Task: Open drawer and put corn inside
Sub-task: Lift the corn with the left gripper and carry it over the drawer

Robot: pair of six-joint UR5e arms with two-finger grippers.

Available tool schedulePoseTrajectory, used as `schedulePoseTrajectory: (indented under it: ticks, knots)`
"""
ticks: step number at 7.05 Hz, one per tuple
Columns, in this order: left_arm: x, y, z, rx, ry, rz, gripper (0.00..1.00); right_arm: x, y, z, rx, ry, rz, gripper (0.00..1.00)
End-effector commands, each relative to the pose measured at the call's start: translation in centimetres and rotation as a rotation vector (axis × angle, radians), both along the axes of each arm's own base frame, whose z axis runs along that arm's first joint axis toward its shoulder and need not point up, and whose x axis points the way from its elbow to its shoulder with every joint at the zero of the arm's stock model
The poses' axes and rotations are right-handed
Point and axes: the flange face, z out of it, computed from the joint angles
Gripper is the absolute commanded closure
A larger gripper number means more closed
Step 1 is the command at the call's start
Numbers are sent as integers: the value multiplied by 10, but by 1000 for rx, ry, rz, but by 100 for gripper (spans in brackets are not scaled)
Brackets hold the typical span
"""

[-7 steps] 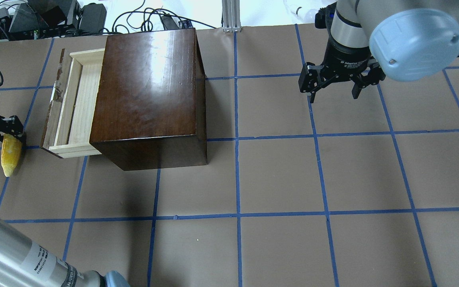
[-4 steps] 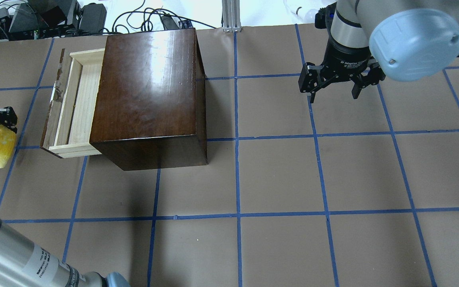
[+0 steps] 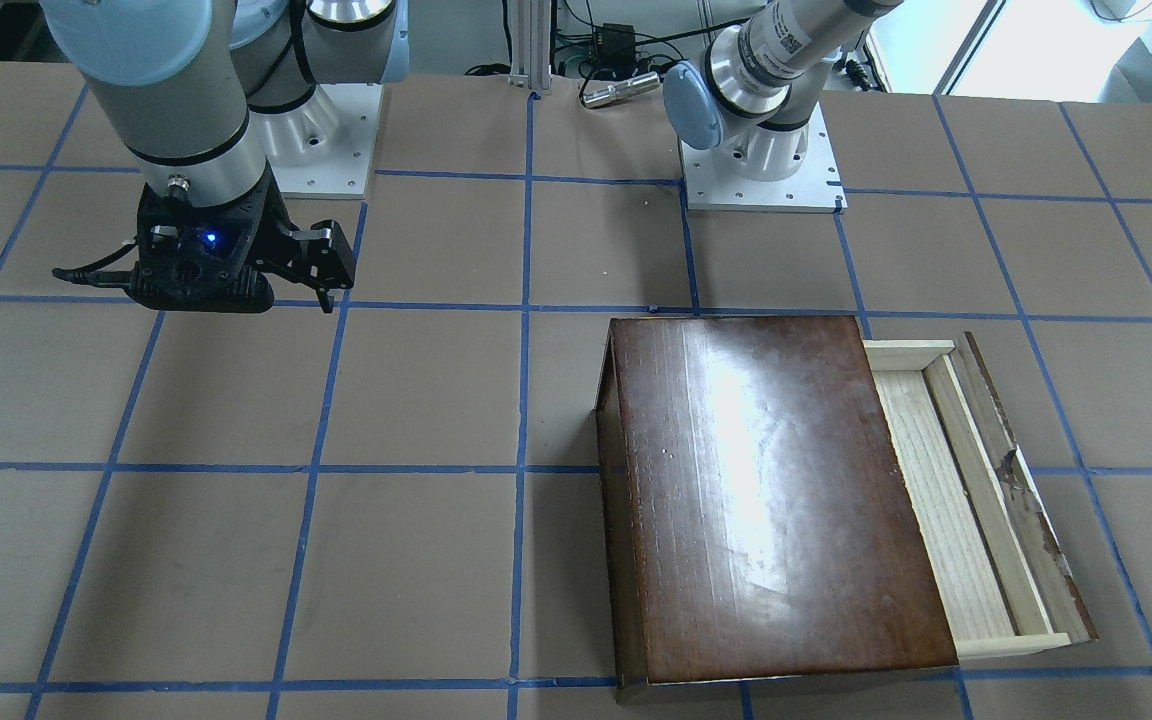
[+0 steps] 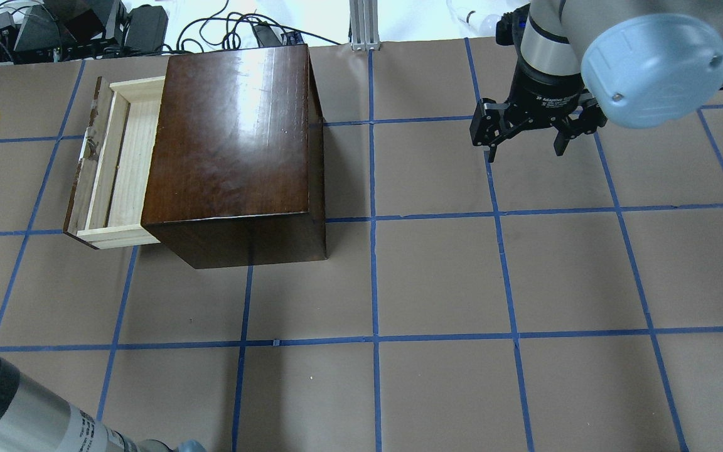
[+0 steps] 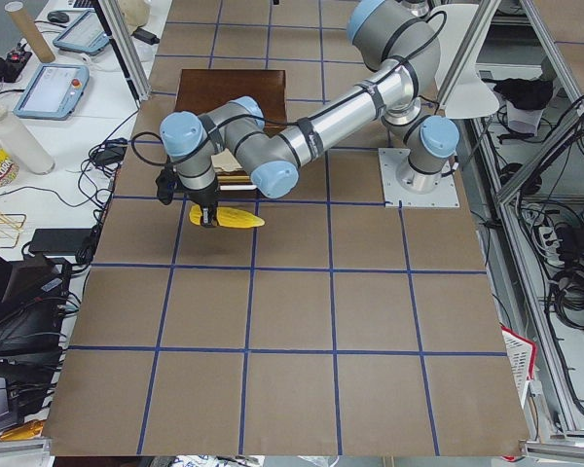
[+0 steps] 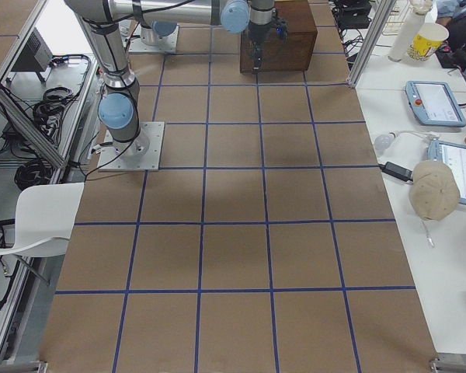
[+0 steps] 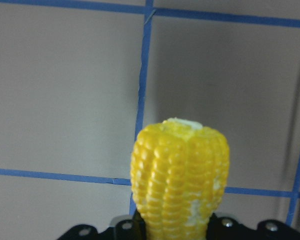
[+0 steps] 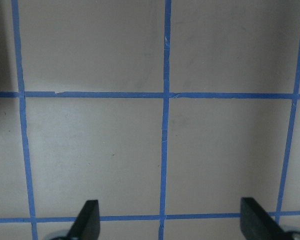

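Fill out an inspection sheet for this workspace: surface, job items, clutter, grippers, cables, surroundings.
surface: table, brown paper with a blue tape grid.
drawer: pulled out of the box, tray empty.
corn: held in the left gripper, outside the drawer.
clutter: nothing seen.
left gripper: shut on the corn.
right gripper: open, empty, over bare table.
cables: tangled past the table's far edge, behind the box.
surroundings: white chair by the robot's base; tablets on a side bench.
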Motion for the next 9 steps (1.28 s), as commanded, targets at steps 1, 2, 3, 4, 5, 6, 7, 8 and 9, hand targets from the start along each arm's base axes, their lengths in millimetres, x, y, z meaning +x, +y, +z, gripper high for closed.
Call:
schedulePoseTrajectory:
  ticks: [1, 2, 3, 4, 5, 6, 7, 8, 9]
  knots:
    - [-82, -9, 37, -16, -2, -84, 100, 0, 0, 0, 1, 0, 0, 0]
    - [-119, -13, 41, -15, 9, -66, 100, 0, 0, 0, -1, 0, 0, 0]
    - [-151, -21, 37, -23, 57, -32, 100, 0, 0, 1, -2, 1, 0, 0]
    - [-166, -25, 27, -9, 68, -43, 100, 0, 0, 0, 1, 0, 0, 0]
    - [-170, -25, 11, 9, 104, -24, 100, 0, 0, 0, 1, 1, 0, 0]
    - [-173, -24, -9, 30, 143, 41, 100, 0, 0, 0, 1, 1, 0, 0]
    - [-175, -21, -26, 60, 166, 120, 100, 0, 0, 0, -1, 1, 0, 0]
    - [-178, -19, -44, 70, 181, 134, 100, 0, 0, 1, -2, 1, 0, 0]
    - [-179, -15, -58, 89, 188, 143, 100, 0, 0, 0, 1, 1, 0, 0]
